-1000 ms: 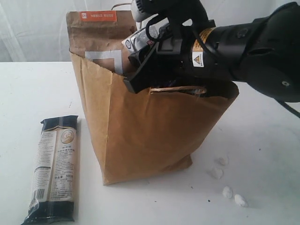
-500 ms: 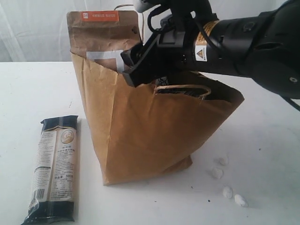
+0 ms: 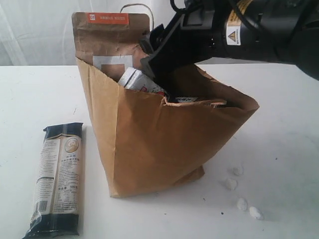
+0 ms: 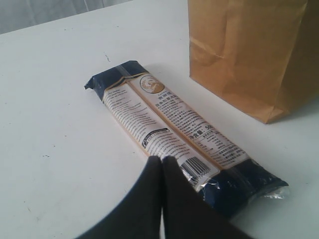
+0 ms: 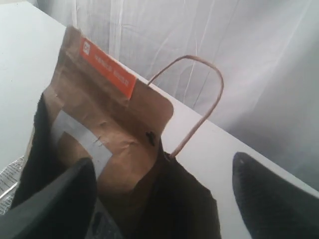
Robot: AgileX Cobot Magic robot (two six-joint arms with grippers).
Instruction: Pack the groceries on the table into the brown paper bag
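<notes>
The brown paper bag (image 3: pixel 164 144) stands open mid-table. The brown orange-labelled pouch (image 3: pixel 107 42) sticks up from its far side, and a small white-blue packet (image 3: pixel 141 81) leans inside the mouth. My right gripper (image 3: pixel 152 56) hangs open just above the mouth, holding nothing. In the right wrist view its fingers (image 5: pixel 55 199) spread wide around the pouch (image 5: pixel 109 114) and a loop handle (image 5: pixel 199 99). The dark-blue noodle packet (image 3: pixel 57 177) lies flat on the table (image 3: pixel 279 164) left of the bag. My left gripper (image 4: pixel 162 160) is shut and empty, tips over one end of the noodle packet (image 4: pixel 169 124).
Several small white crumbs (image 3: pixel 241 199) lie on the table right of the bag's base. A white curtain (image 5: pixel 259 59) hangs behind the table. In the left wrist view the bag's lower corner (image 4: pixel 254 50) sits close beside the noodle packet.
My right gripper has risen up and out of the bag's mouth. The white-blue packet now shows leaning inside the bag, free of the fingers. The bag's rim has sprung wider.
</notes>
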